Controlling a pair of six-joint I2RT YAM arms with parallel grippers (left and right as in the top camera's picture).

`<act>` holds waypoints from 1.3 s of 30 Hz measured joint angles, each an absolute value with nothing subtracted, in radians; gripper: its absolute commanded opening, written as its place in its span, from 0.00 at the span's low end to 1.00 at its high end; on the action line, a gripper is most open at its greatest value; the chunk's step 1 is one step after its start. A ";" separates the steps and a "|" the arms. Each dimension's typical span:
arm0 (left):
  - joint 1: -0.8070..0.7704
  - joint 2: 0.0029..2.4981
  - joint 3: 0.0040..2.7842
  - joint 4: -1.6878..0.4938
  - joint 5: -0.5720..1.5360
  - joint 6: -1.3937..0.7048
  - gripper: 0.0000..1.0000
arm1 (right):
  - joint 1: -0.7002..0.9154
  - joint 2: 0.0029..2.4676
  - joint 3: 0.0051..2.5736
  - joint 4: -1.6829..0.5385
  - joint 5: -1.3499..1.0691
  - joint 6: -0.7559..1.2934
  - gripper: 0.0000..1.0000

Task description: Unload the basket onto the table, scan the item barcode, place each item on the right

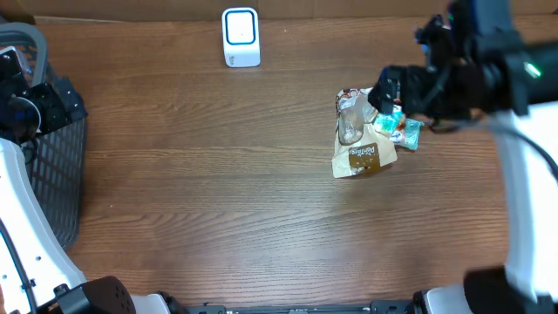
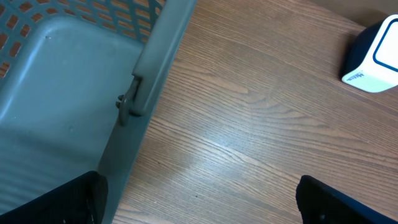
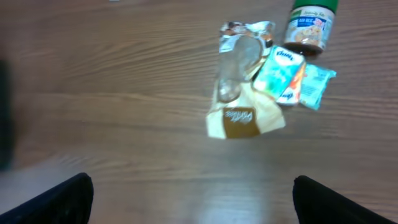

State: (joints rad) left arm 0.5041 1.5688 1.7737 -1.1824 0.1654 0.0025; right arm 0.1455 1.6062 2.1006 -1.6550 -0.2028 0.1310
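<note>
Lying on the brown wooden table (image 1: 218, 192), a tan-and-clear plastic snack pouch (image 3: 239, 93) bears a brown label whose pale script is too blurred to read. A white-and-teal sachet (image 3: 283, 74) touches it, with a green-lidded jar (image 3: 308, 28) just beside; their print is illegible too. The pile sits just ahead of the right claw (image 3: 193, 190), which is spread wide and empty. The left claw (image 2: 196, 196), equally wide, hovers by a grey mesh basket (image 2: 62, 93). A white box scanner (image 1: 241, 37) stands well apart.
</note>
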 measured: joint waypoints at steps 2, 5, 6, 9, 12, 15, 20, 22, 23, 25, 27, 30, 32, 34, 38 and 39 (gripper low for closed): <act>0.504 1.569 1.774 -1.182 0.165 0.002 1.00 | 0.146 1.555 2.104 -1.671 -0.229 0.130 1.00; 0.504 1.569 1.774 -1.182 0.165 0.002 1.00 | 0.145 1.532 2.106 -1.671 -0.247 0.131 1.00; 0.504 1.569 1.774 -1.182 0.165 0.002 1.00 | 0.145 1.533 2.106 -1.672 -0.247 0.130 1.00; 0.504 1.569 1.774 -1.182 0.165 0.002 0.99 | 0.146 1.542 2.106 -1.683 -0.224 0.130 1.00; 0.504 1.569 1.774 -1.182 0.165 0.002 1.00 | 0.145 1.543 2.106 -1.669 -0.205 0.130 1.00; 0.504 1.569 1.774 -1.182 0.165 0.002 1.00 | 0.146 1.542 2.106 -1.639 -0.189 0.130 1.00; 0.504 1.569 1.774 -1.182 0.165 0.002 1.00 | 0.146 1.493 2.038 -1.403 -0.120 0.121 1.00; 0.504 1.569 1.774 -1.182 0.165 0.002 1.00 | 0.145 1.386 1.871 -1.176 -0.103 0.099 1.00; 0.504 1.569 1.774 -1.182 0.165 0.002 0.99 | 0.146 1.352 1.818 -1.130 -0.100 0.093 1.00; 0.504 1.569 1.774 -1.182 0.166 0.002 1.00 | 0.144 1.228 1.621 -0.953 -0.095 0.083 1.00; 0.504 1.569 1.774 -1.182 0.165 0.002 1.00 | 0.143 1.125 1.453 -0.796 -0.094 0.074 1.00; 0.504 1.569 1.774 -1.182 0.165 0.002 1.00 | 0.131 0.928 1.149 -0.582 -0.091 0.064 1.00; 0.504 1.569 1.774 -1.183 0.166 0.002 0.99 | 0.123 0.810 0.971 -0.464 -0.088 0.059 1.00; 0.504 1.569 1.774 -1.182 0.165 0.002 1.00 | 0.119 0.667 0.775 -0.348 -0.089 0.056 1.00; 0.504 1.569 1.774 -1.184 0.165 0.002 1.00 | 0.118 0.443 0.500 -0.149 -0.088 0.055 1.00; 0.504 1.569 1.774 -1.183 0.165 0.002 0.99 | 0.118 0.384 0.427 -0.099 -0.088 0.054 1.00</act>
